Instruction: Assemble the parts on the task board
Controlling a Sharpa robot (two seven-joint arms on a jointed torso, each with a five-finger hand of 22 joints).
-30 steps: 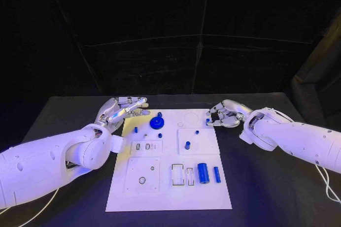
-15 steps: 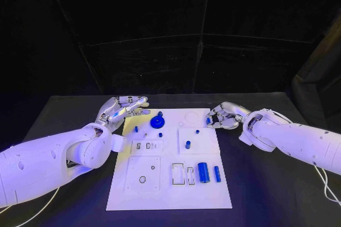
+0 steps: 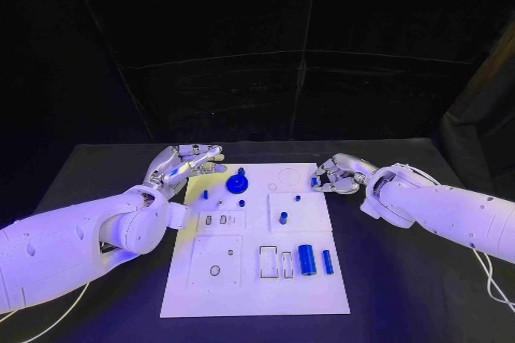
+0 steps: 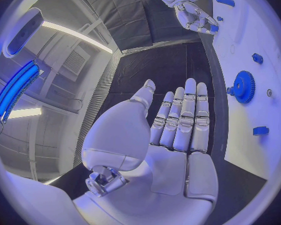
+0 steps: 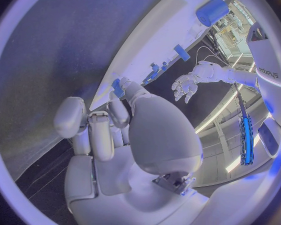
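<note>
Early stage. Right hand (image 3: 337,176) pinches a small blue part (image 3: 315,183) at the task board (image 3: 255,298) edge. Left hand (image 3: 184,164) flat, fingers apart, holding nothing (gear (image 3: 237,184) just beside it). Blue cylinders (image 3: 307,260) well short of both hands, not yet placed.

A black table (image 3: 408,283) carries the white task board (image 3: 257,298) at its middle

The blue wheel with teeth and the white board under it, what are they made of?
The blue gear looks like moulded or printed plastic: one even blue all over, a dull surface, no metal glint. The white task board also looks like matte plastic, or maybe painted sheet, flat with neat cut-out slots. The pictures cannot settle either for sure.
</note>
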